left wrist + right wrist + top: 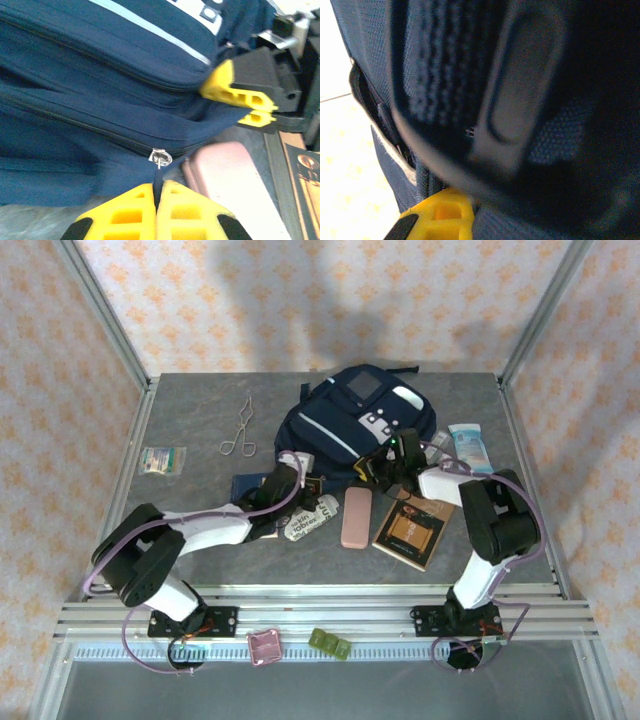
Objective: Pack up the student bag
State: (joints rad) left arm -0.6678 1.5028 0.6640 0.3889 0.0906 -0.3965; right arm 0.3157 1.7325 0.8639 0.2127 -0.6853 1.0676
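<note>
Indoors, grey table point(190, 415), patterned walls point(300, 300), left claw point(156, 195) and right claw point(247, 111) clenching student bag point(345, 425).

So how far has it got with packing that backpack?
Nothing looks packed yet: the pink case and book lie on the table. In hand: the left claw pinches the zipper pull, the right claw grips the backpack. Opening and filling remain.

black-and-white arms point(215, 528) trailing lilac cables point(128, 536), with hollow yellow fingers point(142, 200).
</note>
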